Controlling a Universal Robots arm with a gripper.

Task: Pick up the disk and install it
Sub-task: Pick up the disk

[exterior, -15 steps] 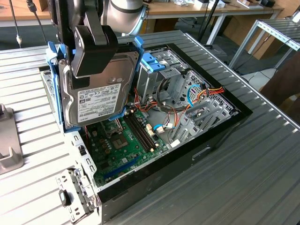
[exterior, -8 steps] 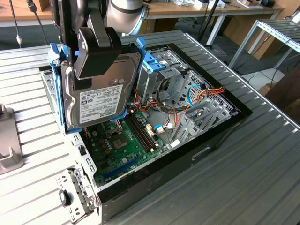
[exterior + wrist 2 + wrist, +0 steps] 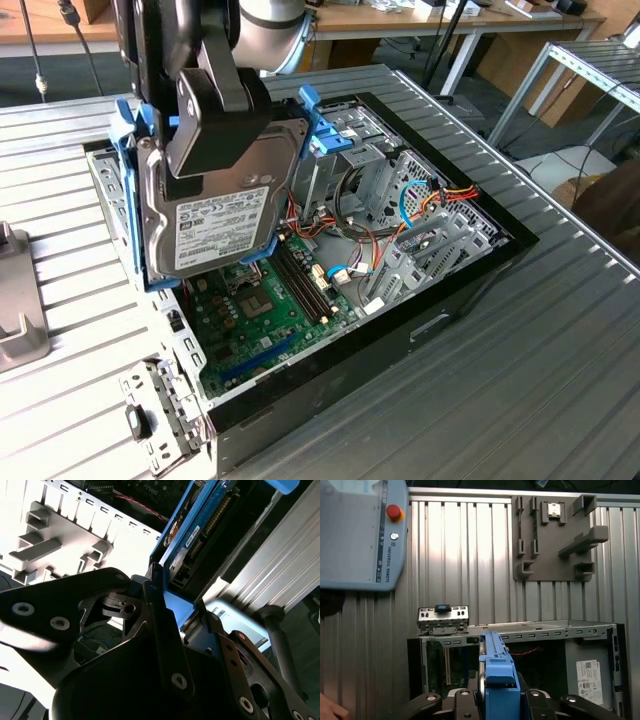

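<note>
1. Noting the surface [image 3: 560,350]: ribbed aluminium slats, matte silver. The open computer case [image 3: 450,300] lies flat on it, a black sheet-metal box with its lid off. Risk, as I judge it: the case looks unclamped, so a sideways push could slide it on the smooth slats.
2. The arm's gripper [image 3: 205,140] is black and angular, with bolted linkages. Its fingers are clenched on the disk [image 3: 225,220], one at each broad face.
3. The disk hangs on edge and tilted, in the air over the case end at the exterior view's left, apart from the boards below. It has a grey cast-metal body, a white label and a light-blue plastic carrier as its frame. Risk: the metal faces look smooth, so the drive could slip or rotate in the grip. The thin carrier could flex if it meets a rail off-line.
4. The drive cage [image 3: 345,170] is upright, perforated bright steel, and stands toward the exterior view's right of the disk. The blue handle beside its top belongs to the disk's carrier. Risk: its hard, sharp edges could catch the carrier's corners.
5. The motherboard [image 3: 255,320] is flat, green and studded with parts, directly beneath the disk. A dropped disk would strike it.
6. The cables [image 3: 440,200] are red, orange and yellow, loose and limp beside the cage. They are likely to snag.
</note>
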